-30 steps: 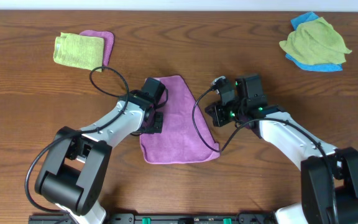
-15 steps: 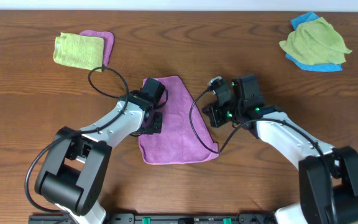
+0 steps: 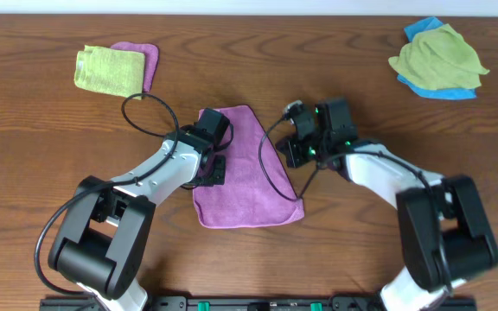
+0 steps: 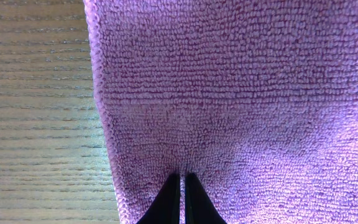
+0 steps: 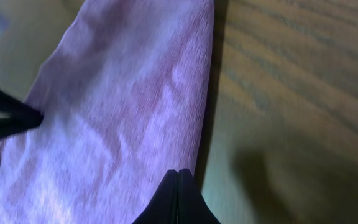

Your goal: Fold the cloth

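The lilac-purple square microfibre cloth (image 3: 247,177) lies near the middle of the brown wooden table (image 3: 41,147), narrower at its far end and wider toward the robot, between the two arms. The left gripper (image 4: 182,177) is closed to a point with its tips pressed into the pile just inside the cloth's left edge. A faint crease rises from the tips, so a thin pinch of fabric is judged to be held. The right gripper (image 5: 178,174) is likewise fully closed, its tips at the cloth's right edge. A dark shadow beneath that edge suggests it is raised slightly off the wood, but whether any hem is actually caught cannot be told. The step in hand is judged to be the taking up of opposite edges for a fold. To do it well, a secure hold on both sides should be confirmed before any lift is made, since a pinch of pile alone is likely to slip out of so soft a fabric. The two edges should be raised together and evenly, only as high as is needed to clear the wood, and carried across as one, so that the fold line is kept straight and the corners are brought to meet. The right arm's black cable (image 3: 271,168), which loops over the cloth's right side, should be watched, as it could drag the fabric askew.
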### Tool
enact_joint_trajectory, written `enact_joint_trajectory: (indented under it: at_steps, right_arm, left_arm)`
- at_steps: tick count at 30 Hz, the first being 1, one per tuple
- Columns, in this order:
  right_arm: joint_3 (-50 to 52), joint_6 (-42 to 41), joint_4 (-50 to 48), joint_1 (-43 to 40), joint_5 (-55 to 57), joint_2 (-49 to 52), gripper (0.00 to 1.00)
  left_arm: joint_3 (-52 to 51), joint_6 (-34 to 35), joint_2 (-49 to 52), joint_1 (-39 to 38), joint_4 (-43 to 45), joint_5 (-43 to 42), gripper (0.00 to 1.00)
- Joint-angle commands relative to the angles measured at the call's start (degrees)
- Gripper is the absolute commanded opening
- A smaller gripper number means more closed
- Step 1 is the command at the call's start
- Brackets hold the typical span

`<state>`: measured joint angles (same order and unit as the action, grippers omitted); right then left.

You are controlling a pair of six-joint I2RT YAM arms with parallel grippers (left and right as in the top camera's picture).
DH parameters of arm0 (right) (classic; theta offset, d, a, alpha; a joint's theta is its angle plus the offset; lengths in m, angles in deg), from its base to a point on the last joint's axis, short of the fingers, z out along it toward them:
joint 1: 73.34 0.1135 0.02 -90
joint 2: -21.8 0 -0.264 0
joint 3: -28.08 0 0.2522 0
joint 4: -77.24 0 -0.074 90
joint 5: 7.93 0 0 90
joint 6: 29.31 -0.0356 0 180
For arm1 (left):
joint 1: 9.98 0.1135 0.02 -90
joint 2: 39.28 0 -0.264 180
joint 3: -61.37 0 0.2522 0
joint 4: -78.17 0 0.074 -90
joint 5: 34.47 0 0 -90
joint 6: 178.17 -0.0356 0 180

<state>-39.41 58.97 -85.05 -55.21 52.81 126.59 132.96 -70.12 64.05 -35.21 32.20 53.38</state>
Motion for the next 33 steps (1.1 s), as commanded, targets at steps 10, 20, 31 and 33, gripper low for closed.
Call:
enact_joint_trajectory:
  at_steps: [10,20,31,33]
  right_arm:
    - [-9.29,-2.54,-0.22,-1.51,-8.22,5.97,0.01]
    - [-9.31,-7.52,-4.20,-7.19,-23.15,12.55,0.01]
    - [-9.31,-7.45,-2.80,-6.82,-25.75,12.72,0.01]
    - [-9.31,-7.43,-2.75,-6.82,-26.73,13.00,0.01]
  left_arm:
    - [-3.02,0.42,2.29,-0.76,-0.07,-0.70,0.06]
    - [-3.02,0.39,2.29,-0.79,0.92,-0.87,0.06]
    - [-2.99,0.39,2.29,-0.79,1.25,-0.87,0.06]
    - [-2.99,0.39,2.29,-0.79,1.33,-0.87,0.06]
